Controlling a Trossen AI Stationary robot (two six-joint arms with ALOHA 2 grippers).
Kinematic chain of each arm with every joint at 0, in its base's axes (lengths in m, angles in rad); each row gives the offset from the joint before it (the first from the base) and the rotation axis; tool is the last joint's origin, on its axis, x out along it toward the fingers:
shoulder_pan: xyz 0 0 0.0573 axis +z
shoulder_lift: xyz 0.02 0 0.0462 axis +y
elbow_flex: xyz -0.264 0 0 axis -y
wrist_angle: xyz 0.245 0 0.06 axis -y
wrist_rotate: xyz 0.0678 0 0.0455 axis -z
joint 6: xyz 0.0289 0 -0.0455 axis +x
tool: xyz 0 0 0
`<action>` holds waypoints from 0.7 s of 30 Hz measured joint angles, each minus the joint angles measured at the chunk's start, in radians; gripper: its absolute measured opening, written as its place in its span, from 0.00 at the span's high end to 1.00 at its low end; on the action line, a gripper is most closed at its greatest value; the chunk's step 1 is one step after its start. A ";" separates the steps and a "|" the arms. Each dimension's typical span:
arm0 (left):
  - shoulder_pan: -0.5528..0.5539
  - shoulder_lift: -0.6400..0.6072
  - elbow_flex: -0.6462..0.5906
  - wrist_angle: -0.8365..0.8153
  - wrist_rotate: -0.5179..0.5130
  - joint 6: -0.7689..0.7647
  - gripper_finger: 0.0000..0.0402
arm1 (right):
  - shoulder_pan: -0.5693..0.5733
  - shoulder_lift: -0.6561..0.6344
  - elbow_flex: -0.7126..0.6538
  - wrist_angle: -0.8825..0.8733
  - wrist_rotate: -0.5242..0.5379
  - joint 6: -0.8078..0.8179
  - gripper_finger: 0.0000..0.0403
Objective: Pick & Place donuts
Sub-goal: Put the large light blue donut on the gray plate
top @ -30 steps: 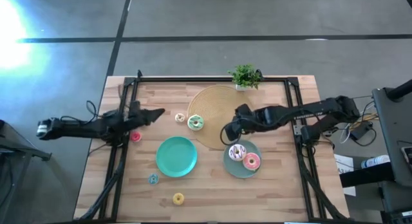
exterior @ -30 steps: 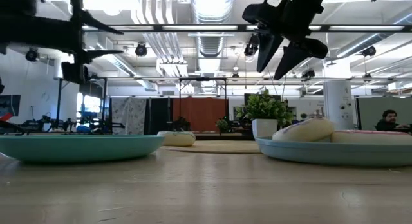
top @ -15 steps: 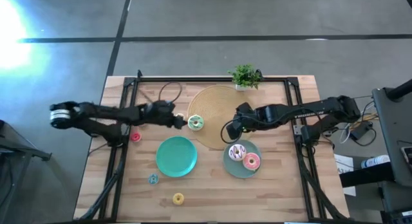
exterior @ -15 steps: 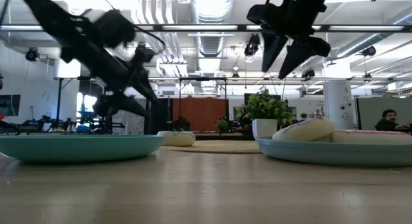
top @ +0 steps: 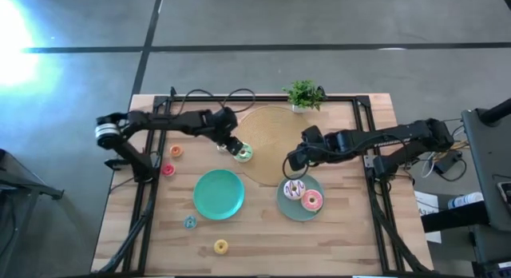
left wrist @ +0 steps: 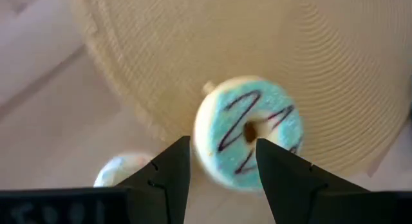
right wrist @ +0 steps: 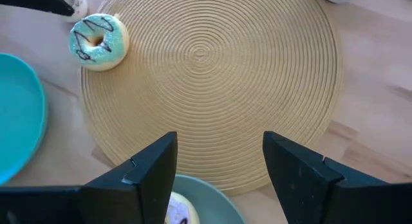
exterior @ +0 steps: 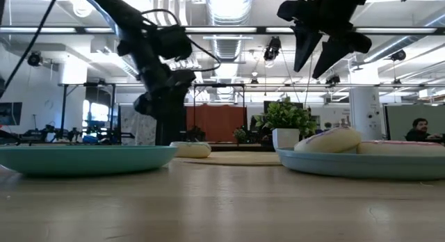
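Note:
The green-iced donut (top: 243,152) (left wrist: 248,140) (right wrist: 98,40) lies flat on the tan mat's left edge. My left gripper (top: 234,147) (left wrist: 222,153) hangs open just above it, a fingertip on either side of the donut's near part, and I see no touch. The tiny cream donut (left wrist: 122,169) lies beside it on the wood. The white donut (top: 294,188) with purple zigzags and the pink donut (top: 311,200) rest on the grey-green plate (top: 285,203). My right gripper (top: 294,163) (right wrist: 219,143) is open in the air above that plate's far rim.
A teal plate (top: 219,193) sits mid-table. Small donuts lie on the wood: orange (top: 176,151), red (top: 168,169), blue (top: 190,222) and yellow (top: 221,247). The round tan mat (top: 275,142) and a potted plant (top: 304,94) stand at the far side, inside a black frame.
My left arm has swung from the table's left edge toward the right, across to the green-iced donut, and come down over it. My right gripper has drifted slightly toward the right and stayed open. No donut has moved.

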 joint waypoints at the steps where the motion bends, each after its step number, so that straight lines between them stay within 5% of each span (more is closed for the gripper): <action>1: 0.000 0.011 0.020 0.000 0.006 0.019 0.63 | 0.000 0.000 0.000 0.001 0.000 0.001 0.46; 11: 0.002 0.088 0.047 -0.029 0.088 0.099 0.63 | 0.007 -0.001 -0.005 0.002 -0.003 0.033 0.46; 21: 0.002 0.143 0.049 -0.010 0.017 0.133 0.63 | 0.006 -0.001 -0.005 0.001 -0.005 0.026 0.46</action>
